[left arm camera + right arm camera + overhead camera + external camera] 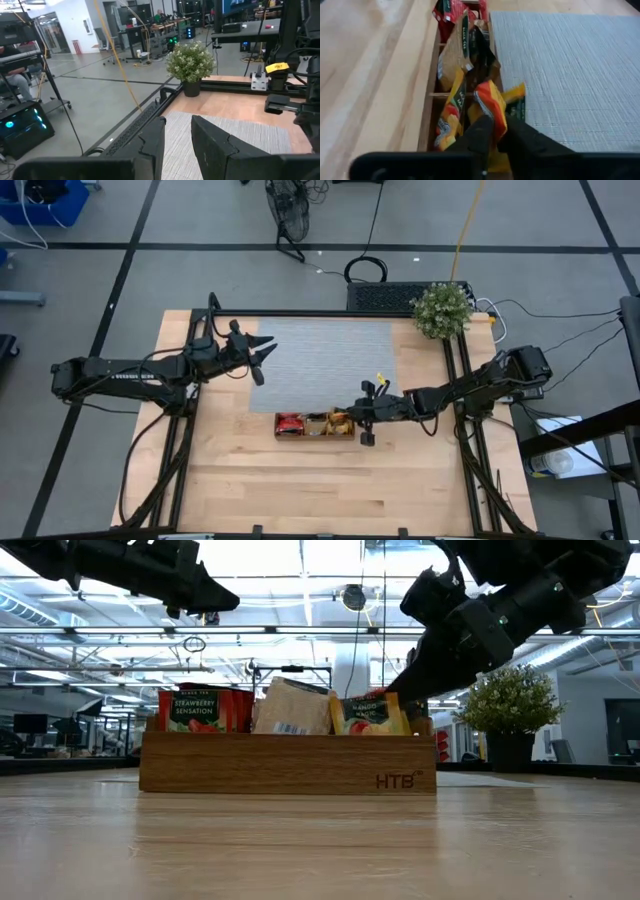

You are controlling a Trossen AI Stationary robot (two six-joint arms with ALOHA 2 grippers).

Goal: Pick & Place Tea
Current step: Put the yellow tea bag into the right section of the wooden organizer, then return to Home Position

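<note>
Now we see right gripper (492, 131) over right compartment of long brown wooden tray (288, 762), fingers pinched on orange-yellow flat tea packet (492, 102), seemingly still in tray. Red packets (195, 710) fill left compartment, pale ones (292, 708) middle. Left gripper (262, 355) hovers over grey woven mat (330, 360), fingers part-open, empty.

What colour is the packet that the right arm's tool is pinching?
Orange-yellow with red, seen best in the right wrist view: the small flat tea packet.

Glossy foil-like tea packets (492, 102), matt brown wooden tray (287, 762), pale smooth wood table (330, 480), grey woven mat (330, 365).
</note>
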